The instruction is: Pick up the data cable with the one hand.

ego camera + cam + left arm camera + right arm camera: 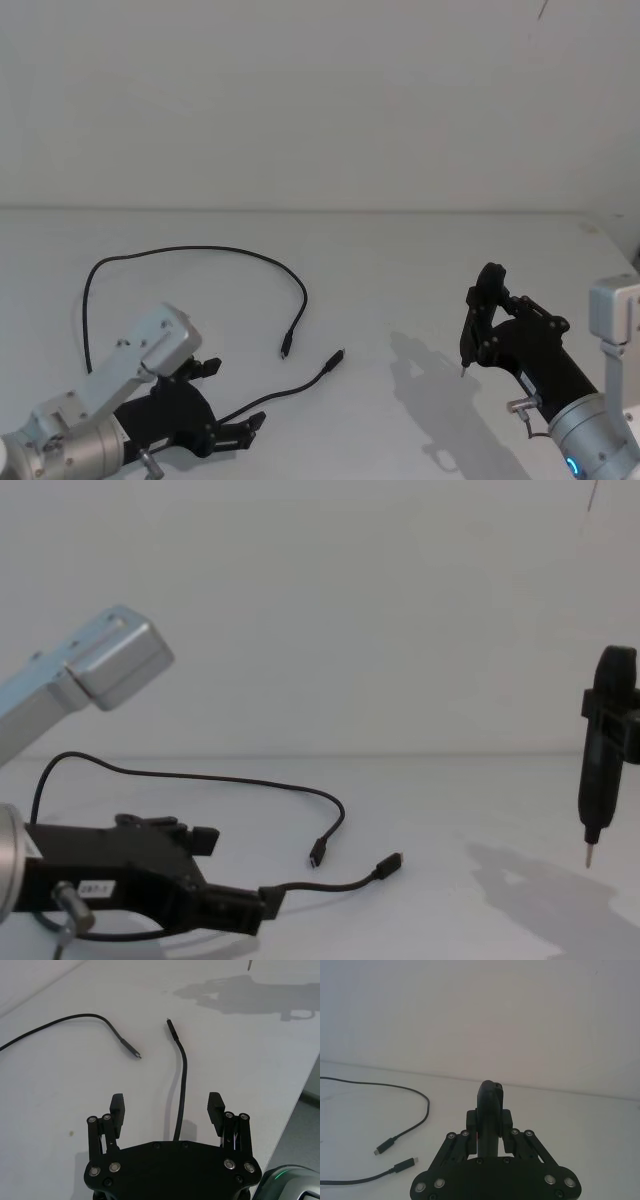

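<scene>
left end effector point(166, 1104) apart, straddling cable point(183, 1075) | lower, keep it centred, close | right end effector point(489, 1122) parked right, clamped on stylus point(598, 770)

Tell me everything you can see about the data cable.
The data cable is thin, black and flexible, lying slack on the white table in an open loop. Each end has a small black plug with a metal tip; the two plugs lie close together, not touching. One stretch runs between the open fingers of the left gripper, touching neither.
</scene>
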Robot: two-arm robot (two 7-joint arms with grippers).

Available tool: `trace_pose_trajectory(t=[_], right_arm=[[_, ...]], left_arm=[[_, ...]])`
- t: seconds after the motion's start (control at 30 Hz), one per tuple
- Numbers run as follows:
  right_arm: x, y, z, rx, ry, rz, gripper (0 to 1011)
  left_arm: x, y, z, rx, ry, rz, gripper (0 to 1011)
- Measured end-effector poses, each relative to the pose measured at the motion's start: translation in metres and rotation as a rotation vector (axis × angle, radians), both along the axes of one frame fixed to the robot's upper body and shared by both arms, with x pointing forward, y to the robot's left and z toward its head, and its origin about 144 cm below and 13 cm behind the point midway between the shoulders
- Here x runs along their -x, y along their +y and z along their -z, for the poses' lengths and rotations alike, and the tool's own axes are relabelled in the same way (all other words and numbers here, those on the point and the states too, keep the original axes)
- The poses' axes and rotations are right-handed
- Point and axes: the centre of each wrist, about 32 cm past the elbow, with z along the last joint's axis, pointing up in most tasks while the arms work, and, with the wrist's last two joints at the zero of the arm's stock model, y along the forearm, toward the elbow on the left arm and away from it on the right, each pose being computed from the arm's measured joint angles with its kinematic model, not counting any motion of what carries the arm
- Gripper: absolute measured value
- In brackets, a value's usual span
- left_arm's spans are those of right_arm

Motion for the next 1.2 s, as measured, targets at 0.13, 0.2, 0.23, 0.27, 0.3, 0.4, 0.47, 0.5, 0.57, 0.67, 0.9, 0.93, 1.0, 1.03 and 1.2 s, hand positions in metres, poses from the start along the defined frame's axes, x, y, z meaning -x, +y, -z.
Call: trace_pose_trajectory(t=[0.13, 0.2, 0.23, 0.27, 0.3, 0.4, 0.47, 0.5, 0.57, 0.67, 0.9, 0.93, 1.0, 1.03, 1.2], right_arm=[[0.000, 0.000, 0.000, 0.000, 0.000, 0.000, 279], [0.000, 0.000, 0.000, 0.000, 0.000, 0.000, 279], [0.000, 0.000, 0.000, 0.000, 0.000, 0.000, 279], [0.000, 0.000, 0.000, 0.000, 0.000, 0.000, 279], [0.000, 0.000, 0.000, 0.000, 0.000, 0.000, 279], [0.000, 0.000, 0.000, 0.000, 0.000, 0.000, 279], [0.000, 0.000, 0.000, 0.000, 0.000, 0.000, 279], [0.000, 0.000, 0.000, 0.000, 0.000, 0.000, 279], [0.000, 0.000, 0.000, 0.000, 0.000, 0.000, 279], [0.000, 0.000, 0.000, 0.000, 0.000, 0.000, 279], [0.000, 0.000, 0.000, 0.000, 0.000, 0.000, 279], [0.000, 0.000, 0.000, 0.000, 0.000, 0.000, 279], [0.000, 0.000, 0.000, 0.000, 0.000, 0.000, 279], [0.000, 0.000, 0.000, 0.000, 0.000, 0.000, 279], [0.000, 0.000, 0.000, 0.000, 0.000, 0.000, 279]], left_arm=[[-0.002, -0.005, 0.003, -0.001, 0.008, 0.004, 1001], [-0.003, -0.007, 0.004, -0.001, 0.011, 0.006, 1001], [-0.004, -0.008, 0.004, -0.001, 0.012, 0.007, 1001], [-0.004, -0.010, 0.005, -0.001, 0.015, 0.008, 993], [-0.005, -0.011, 0.005, -0.001, 0.016, 0.008, 981], [-0.006, -0.015, 0.007, 0.000, 0.023, 0.008, 918], [-0.008, -0.017, 0.008, -0.001, 0.028, 0.007, 875], [-0.008, -0.018, 0.009, -0.002, 0.029, 0.007, 841], [-0.009, -0.021, 0.011, -0.004, 0.033, 0.003, 816], [-0.010, -0.023, 0.013, -0.005, 0.037, -0.003, 718], [-0.013, -0.031, 0.018, -0.006, 0.044, -0.024, 497], [-0.014, -0.033, 0.018, -0.004, 0.045, -0.029, 454], [-0.014, -0.035, 0.019, 0.000, 0.047, -0.036, 371], [-0.014, -0.036, 0.019, 0.002, 0.048, -0.039, 351], [-0.014, -0.041, 0.017, 0.020, 0.049, -0.056, 196]])
